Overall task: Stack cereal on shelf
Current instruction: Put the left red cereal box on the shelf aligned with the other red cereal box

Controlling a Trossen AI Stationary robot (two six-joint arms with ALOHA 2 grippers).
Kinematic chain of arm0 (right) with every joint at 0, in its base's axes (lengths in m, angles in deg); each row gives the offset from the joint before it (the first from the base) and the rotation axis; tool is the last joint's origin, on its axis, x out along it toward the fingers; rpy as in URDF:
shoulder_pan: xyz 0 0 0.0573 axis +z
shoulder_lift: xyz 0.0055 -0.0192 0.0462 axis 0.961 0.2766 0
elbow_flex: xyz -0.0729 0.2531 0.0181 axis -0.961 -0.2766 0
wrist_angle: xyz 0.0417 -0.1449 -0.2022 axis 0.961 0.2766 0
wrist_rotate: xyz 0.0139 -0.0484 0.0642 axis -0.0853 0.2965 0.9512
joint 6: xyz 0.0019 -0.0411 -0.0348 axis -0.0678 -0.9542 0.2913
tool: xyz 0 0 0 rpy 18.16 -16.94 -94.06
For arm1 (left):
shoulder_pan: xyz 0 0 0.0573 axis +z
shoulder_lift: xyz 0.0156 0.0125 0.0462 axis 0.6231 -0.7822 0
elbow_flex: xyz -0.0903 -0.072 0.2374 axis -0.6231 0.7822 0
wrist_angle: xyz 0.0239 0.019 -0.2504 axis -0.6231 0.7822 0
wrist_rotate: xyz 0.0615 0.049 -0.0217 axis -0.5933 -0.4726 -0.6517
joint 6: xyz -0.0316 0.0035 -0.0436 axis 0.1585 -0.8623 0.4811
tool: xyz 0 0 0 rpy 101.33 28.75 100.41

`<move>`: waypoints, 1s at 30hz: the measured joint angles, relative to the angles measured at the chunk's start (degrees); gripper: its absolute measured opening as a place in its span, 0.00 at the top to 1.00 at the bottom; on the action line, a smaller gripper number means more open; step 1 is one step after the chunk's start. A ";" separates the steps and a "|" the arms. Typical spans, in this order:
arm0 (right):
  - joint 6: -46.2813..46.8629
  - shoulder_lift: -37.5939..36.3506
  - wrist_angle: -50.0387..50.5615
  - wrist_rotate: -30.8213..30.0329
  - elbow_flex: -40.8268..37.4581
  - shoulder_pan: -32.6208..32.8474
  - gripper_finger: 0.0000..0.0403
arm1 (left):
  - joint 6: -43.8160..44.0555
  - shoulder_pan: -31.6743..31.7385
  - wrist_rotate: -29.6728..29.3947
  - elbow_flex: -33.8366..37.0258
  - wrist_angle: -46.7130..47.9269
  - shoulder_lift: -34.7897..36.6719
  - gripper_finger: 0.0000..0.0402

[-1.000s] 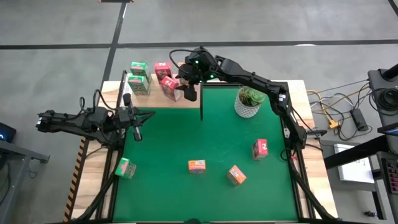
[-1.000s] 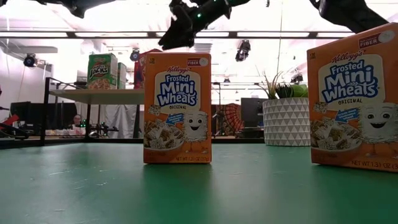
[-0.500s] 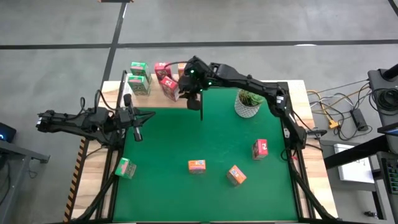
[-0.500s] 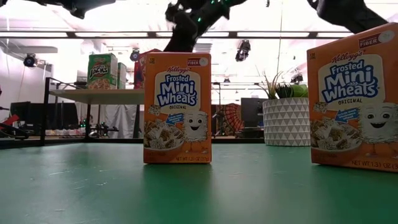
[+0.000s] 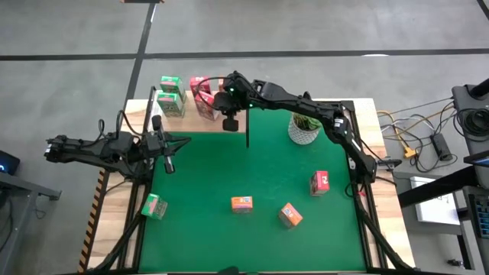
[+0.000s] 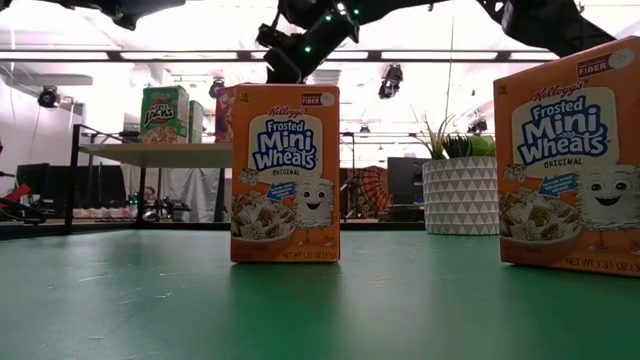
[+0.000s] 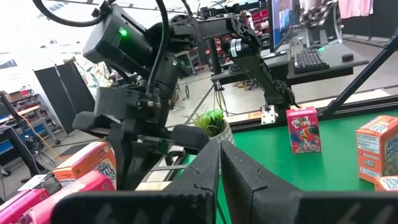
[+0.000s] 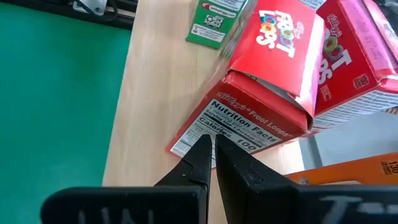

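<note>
- We see five boxes up on the shelf [image 5: 191, 122]: two green, two pink, one orange.
- Right gripper [image 8: 210, 152] hovers at a pink box [image 8: 264, 102], fingers clenched on nothing.
- Left gripper [image 5: 170, 159] waits, clenched (idle at the tabletop's edge).
- Four boxes remain below.

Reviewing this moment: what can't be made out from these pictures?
- High view: the right gripper and its arm cover part of the shelf and pink cereal boxes; an orange box there is hidden.
- Low view: the front orange Frosted Mini-Wheats box blocks the shelf's right part.
- Right wrist view: whether the shut fingers touch the tipped Froot Loops box.
</note>
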 joint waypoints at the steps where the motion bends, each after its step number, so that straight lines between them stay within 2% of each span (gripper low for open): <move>1: -0.33 0.02 -0.32 -0.27 0.00 0.00 0.97 | 0.00 0.00 0.00 0.00 0.01 0.00 1.00; 19: -3.38 0.04 -9.88 -2.01 0.00 0.00 0.97 | 0.00 0.00 0.03 0.00 0.01 0.13 1.00; 22: -3.43 0.04 -9.86 -4.09 0.00 0.00 0.97 | 0.01 -0.01 0.04 0.00 0.01 0.13 1.00; 30: -1.57 -0.79 -3.16 -3.36 0.00 1.33 0.97 | 0.42 0.00 0.02 0.00 0.55 1.04 1.00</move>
